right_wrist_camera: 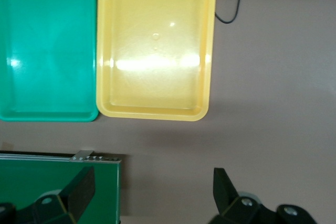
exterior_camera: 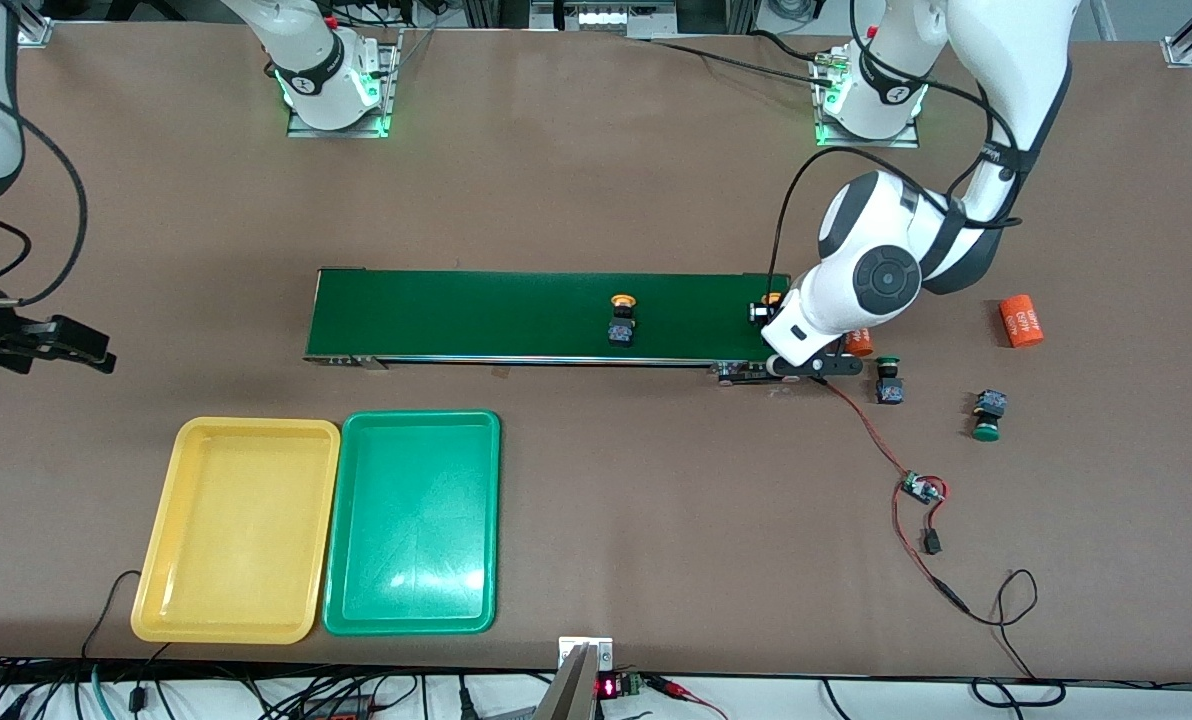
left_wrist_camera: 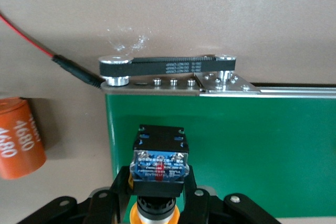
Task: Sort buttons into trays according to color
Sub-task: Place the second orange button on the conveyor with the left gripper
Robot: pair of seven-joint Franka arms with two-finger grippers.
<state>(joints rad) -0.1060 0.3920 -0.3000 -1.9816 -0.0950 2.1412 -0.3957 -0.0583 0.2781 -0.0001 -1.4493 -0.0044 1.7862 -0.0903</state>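
Observation:
My left gripper (exterior_camera: pixel 768 312) (left_wrist_camera: pixel 159 184) is shut on a yellow-orange button (left_wrist_camera: pixel 159 156) (exterior_camera: pixel 770 299), gripping its black body over the conveyor belt's end toward the left arm's end. A second yellow-orange button (exterior_camera: pixel 621 318) lies on the belt mid-length. Two green buttons (exterior_camera: pixel 888 380) (exterior_camera: pixel 987 414) lie on the table beside that end, nearer the front camera. The yellow tray (exterior_camera: pixel 256 428) (right_wrist_camera: pixel 156 113) and green tray (exterior_camera: pixel 421 418) (right_wrist_camera: pixel 47 115) sit side by side, both empty. My right gripper (exterior_camera: pixel 96 352) (right_wrist_camera: pixel 155 192) hangs open, holding nothing, over the table at the right arm's end.
The long dark-green conveyor belt (exterior_camera: pixel 476 315) (left_wrist_camera: pixel 247 145) (right_wrist_camera: pixel 52 182) crosses the table's middle. Orange cylinders (exterior_camera: pixel 1020 320) (exterior_camera: pixel 860 343) (left_wrist_camera: pixel 18 137) lie near the left arm. A small circuit board (exterior_camera: pixel 922 489) on red wires lies nearer the front camera.

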